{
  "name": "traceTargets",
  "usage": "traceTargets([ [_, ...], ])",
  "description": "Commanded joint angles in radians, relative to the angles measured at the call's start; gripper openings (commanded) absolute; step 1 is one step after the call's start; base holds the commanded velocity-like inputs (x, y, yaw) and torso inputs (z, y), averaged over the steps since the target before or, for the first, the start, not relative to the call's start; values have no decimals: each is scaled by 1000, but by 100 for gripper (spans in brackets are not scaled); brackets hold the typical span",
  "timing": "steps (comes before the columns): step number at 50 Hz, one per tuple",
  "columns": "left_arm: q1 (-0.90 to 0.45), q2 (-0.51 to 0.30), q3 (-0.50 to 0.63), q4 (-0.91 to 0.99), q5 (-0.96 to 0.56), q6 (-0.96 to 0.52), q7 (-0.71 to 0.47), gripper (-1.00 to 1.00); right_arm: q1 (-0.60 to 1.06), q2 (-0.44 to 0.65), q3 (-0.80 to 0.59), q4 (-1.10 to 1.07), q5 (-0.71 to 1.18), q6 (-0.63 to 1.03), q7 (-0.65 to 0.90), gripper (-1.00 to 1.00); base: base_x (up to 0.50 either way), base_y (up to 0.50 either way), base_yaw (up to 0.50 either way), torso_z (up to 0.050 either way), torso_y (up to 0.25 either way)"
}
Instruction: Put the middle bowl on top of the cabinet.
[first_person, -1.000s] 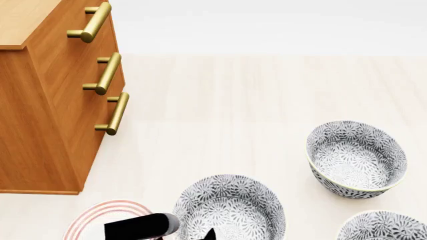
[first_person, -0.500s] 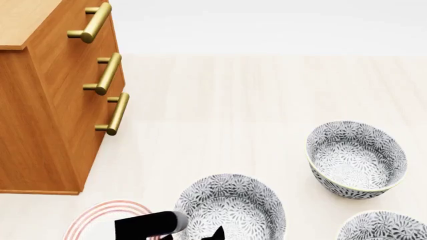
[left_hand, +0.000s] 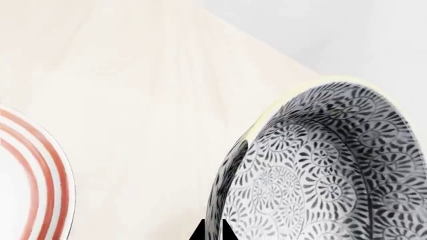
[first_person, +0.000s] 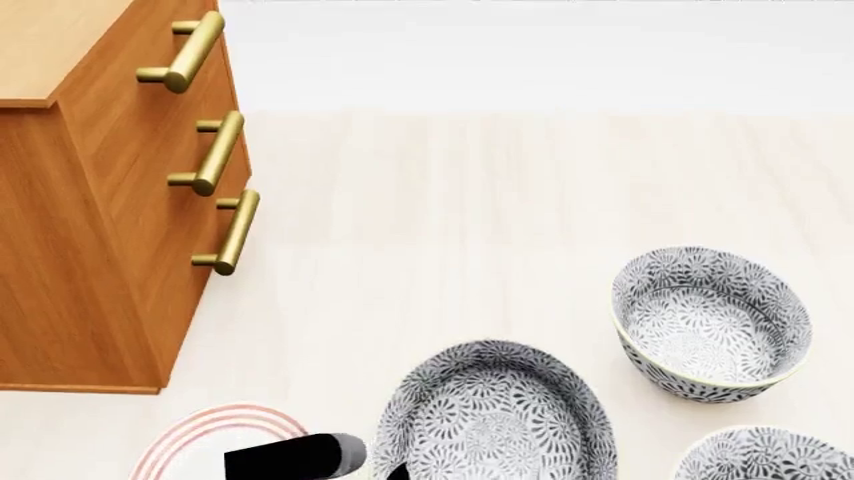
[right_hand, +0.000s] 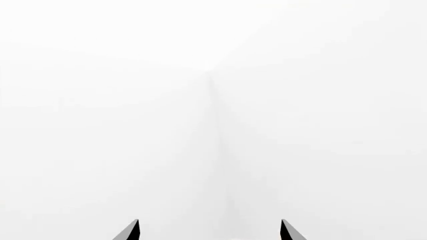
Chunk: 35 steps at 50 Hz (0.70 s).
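The middle bowl (first_person: 497, 420), deep and covered in a grey-and-white floral pattern, is at the bottom centre of the head view, tilted. My left gripper (left_hand: 212, 232) is shut on its wall near the pale rim (left_hand: 257, 127), one finger outside and one inside. The black left arm (first_person: 294, 458) reaches in from the lower left. The orange-brown cabinet (first_person: 94, 250) with three brass handles stands at the left, its tan top (first_person: 54, 40) at the upper left corner. My right gripper (right_hand: 210, 230) is open and faces blank white, with nothing between its fingers.
Two more patterned bowls stand to the right, one further back (first_person: 711, 322) and one at the bottom right corner (first_person: 767, 455). A flat white plate with red rings (first_person: 200, 440) lies by the cabinet's foot, under my left arm. The pale wooden surface (first_person: 467, 200) stretches behind.
The bowl in my left gripper has risen toward the camera and shifted a little right, looking larger and more tilted. The head view has shifted slightly; the other bowls stay put.
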Motion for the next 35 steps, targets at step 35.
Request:
traceTargets([
  [35, -37, -129, 84, 483, 84, -22, -142, -100, 11, -11, -20, -10, -29, -13, 0, 100, 0, 0, 0, 41, 221],
])
